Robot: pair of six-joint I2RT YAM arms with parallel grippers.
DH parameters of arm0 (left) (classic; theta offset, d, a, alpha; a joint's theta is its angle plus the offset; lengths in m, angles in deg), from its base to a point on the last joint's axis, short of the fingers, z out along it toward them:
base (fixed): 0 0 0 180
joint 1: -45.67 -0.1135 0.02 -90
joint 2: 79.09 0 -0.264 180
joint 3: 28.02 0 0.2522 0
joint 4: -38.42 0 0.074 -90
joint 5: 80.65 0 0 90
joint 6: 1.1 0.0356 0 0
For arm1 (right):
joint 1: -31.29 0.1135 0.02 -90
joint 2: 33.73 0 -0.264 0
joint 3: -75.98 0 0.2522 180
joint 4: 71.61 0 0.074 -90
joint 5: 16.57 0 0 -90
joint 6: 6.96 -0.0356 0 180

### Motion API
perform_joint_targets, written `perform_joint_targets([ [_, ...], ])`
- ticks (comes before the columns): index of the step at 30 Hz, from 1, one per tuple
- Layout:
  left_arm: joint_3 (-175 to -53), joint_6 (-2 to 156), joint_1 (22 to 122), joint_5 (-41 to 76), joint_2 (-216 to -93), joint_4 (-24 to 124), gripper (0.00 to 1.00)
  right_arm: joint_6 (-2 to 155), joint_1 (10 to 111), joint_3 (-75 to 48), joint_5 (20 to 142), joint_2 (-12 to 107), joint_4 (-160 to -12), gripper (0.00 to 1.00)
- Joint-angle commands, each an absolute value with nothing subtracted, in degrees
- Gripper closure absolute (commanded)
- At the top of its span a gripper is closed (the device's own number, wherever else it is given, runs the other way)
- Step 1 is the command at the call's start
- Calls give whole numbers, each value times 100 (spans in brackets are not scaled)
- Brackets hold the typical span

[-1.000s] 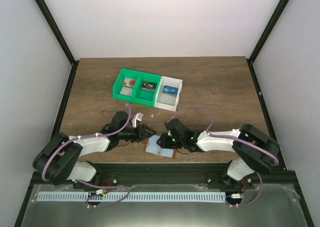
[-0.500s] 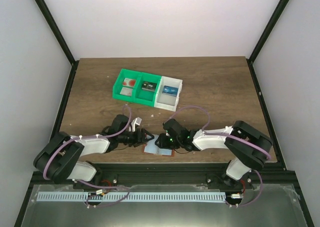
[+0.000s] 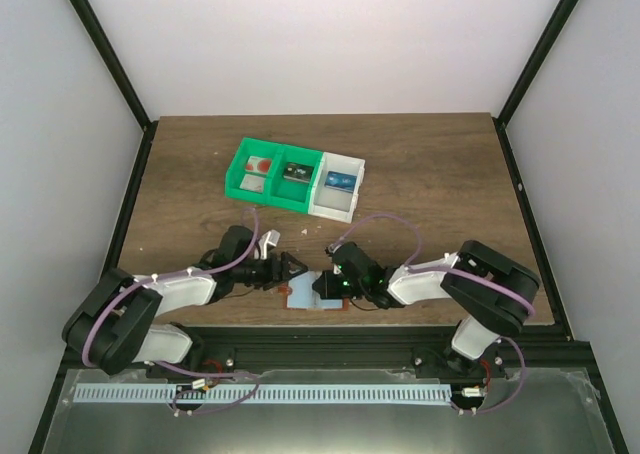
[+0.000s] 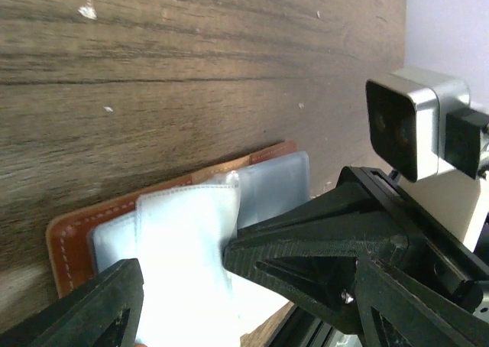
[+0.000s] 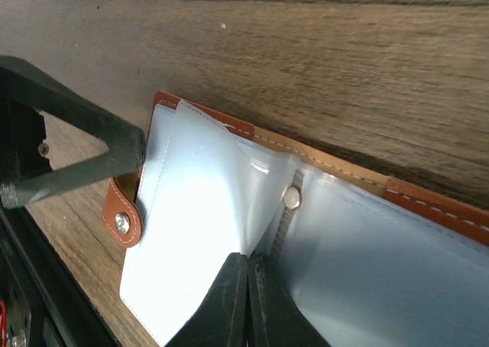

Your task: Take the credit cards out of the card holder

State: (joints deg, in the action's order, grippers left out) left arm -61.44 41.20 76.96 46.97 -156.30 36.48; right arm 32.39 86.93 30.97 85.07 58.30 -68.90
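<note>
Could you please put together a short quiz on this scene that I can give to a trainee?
1. True or false: the card holder lies folded shut.
2. How many compartments does the bin have? A two, B three, C four.
3. Whose fingers are pressed together, those of the left gripper or those of the right gripper?
Key: 1 false, it lies open; 2 B; 3 the right gripper.
</note>
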Motion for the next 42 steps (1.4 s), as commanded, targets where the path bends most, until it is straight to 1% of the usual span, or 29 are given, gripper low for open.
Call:
perform_joint_targets([
  [1, -6019, 4239, 7538, 4771, -15556, 3616, 22, 3280, 8656, 3295, 8807, 5992, -6353, 99],
  [6, -5941, 4212, 7475, 4991, -15782, 3266, 22, 3184, 8607, 3493, 9038, 6053, -5968, 100],
  [11, -6021, 4311, 7476, 5004, -15996, 3325, 22, 3186, 8590, 3462, 9025, 6078, -5966, 100],
  [15, -6147, 4525, 7476, 4794, -15967, 3804, 22, 3179, 8587, 3479, 9022, 6093, -5956, 99],
  [18, -6366, 4846, 7476, 4422, -15685, 4509, 21, 3176, 8587, 3475, 9042, 6075, -5986, 100],
  [20, -6380, 4888, 7476, 4345, -15492, 4668, 20, 3154, 8587, 3474, 9045, 6066, -6005, 99],
  [25, -6256, 4713, 7482, 4508, -15490, 4480, 20, 3129, 8586, 3488, 9041, 6082, -5993, 99],
  [30, -6160, 4546, 7497, 4698, -15764, 4125, 20, 3132, 8578, 3471, 9038, 6084, -5989, 99],
  [35, -6123, 4295, 7628, 4864, -15935, 3795, 23, 3106, 8576, 3450, 9047, 6160, -5961, 99],
  [38, -6057, 4054, 7751, 5009, -15821, 3550, 27, 3052, 8578, 3426, 9071, 6243, -5958, 98],
  [40, -5999, 3874, 7806, 5130, -15758, 3368, 31, 3048, 8572, 3437, 9067, 6259, -5923, 99],
  [42, -5915, 3663, 7847, 5239, -15700, 3158, 38, 3040, 8561, 3459, 9073, 6254, -5869, 98],
])
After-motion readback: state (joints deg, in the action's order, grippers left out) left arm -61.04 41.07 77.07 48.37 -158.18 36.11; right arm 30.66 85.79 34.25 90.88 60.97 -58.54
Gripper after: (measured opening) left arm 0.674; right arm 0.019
